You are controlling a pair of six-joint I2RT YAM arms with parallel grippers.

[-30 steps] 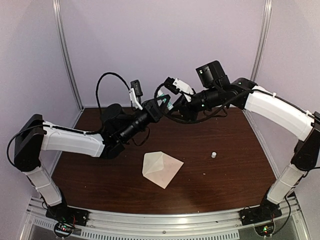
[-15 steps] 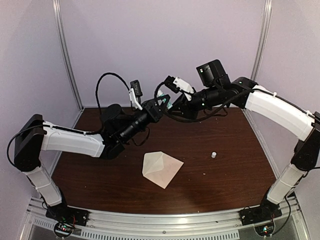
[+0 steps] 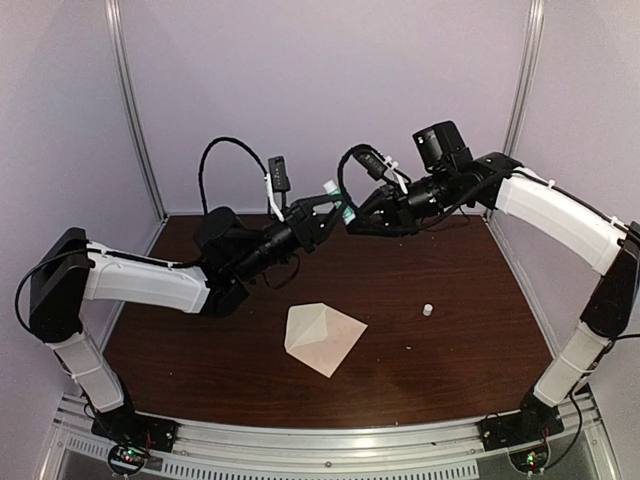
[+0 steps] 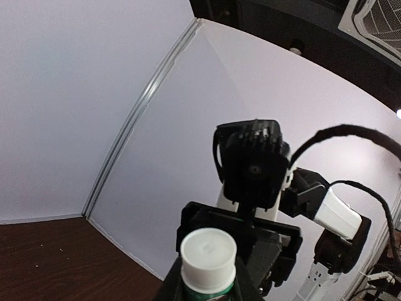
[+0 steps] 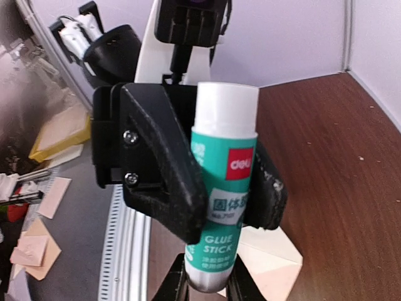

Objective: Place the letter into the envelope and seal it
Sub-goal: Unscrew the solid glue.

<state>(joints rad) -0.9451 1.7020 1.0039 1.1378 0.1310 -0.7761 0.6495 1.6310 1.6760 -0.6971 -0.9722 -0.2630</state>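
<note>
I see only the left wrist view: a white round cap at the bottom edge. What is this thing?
Observer: A glue stick with a green label.
Operator: Does the right gripper hold it also?
Observer: Yes, the right gripper grips its lower end.
Operator: And where is the envelope?
Observer: The envelope lies flat on the table, below both raised arms, and nothing touches it.

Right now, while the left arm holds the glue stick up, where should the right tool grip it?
The green end opposite the white top, side-on from the right arm's side; its fingers flank that end. The left tool clamps the glue stick across its labelled middle, and the white top points away.
</note>
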